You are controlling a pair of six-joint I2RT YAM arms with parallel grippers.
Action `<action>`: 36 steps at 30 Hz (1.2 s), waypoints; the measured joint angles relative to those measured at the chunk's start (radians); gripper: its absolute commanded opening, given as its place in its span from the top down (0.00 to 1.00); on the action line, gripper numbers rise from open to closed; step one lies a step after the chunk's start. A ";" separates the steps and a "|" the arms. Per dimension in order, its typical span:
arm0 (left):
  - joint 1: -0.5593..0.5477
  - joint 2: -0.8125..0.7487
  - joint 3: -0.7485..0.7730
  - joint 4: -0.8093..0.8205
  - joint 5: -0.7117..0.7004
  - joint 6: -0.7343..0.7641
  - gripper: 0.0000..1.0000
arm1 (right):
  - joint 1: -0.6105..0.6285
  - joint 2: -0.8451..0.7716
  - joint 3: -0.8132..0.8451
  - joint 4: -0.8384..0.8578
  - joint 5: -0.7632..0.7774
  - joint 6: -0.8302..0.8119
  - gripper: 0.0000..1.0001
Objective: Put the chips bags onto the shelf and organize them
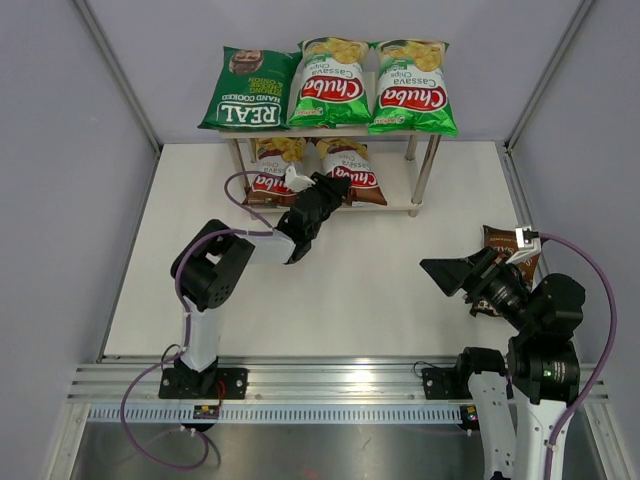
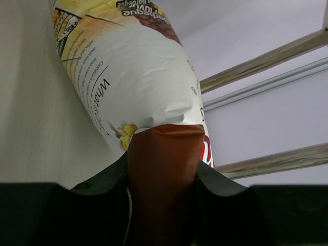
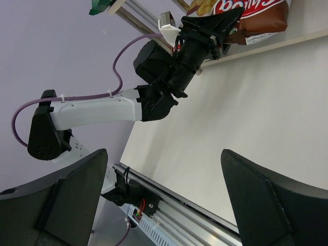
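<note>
The left hand [image 1: 322,197] clamps the sealed end of a brown-red chips bag [image 2: 138,77] at the shelf's [image 1: 398,192] lower tier, probably a light, crinkly, slippery thing best pinched there, while the right hand [image 3: 163,169] gapes.

I see the pale table [image 1: 380,290] with the shelf [image 1: 398,192] standing at its far edge. On the top board a dark green bag [image 1: 245,95] lies at the left, with two bright green bags [image 1: 330,85] [image 1: 412,88] beside it. The lower board carries a brown-red bag [image 1: 270,165] at the left and a second brown-red bag [image 1: 355,168] in the middle. A dark brown bag [image 1: 503,243], partly hidden, lies on the table at the right.
</note>
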 measured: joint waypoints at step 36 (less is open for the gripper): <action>-0.012 -0.060 0.377 -1.052 -0.187 -0.181 0.61 | 0.014 0.003 0.002 0.006 -0.018 0.013 0.00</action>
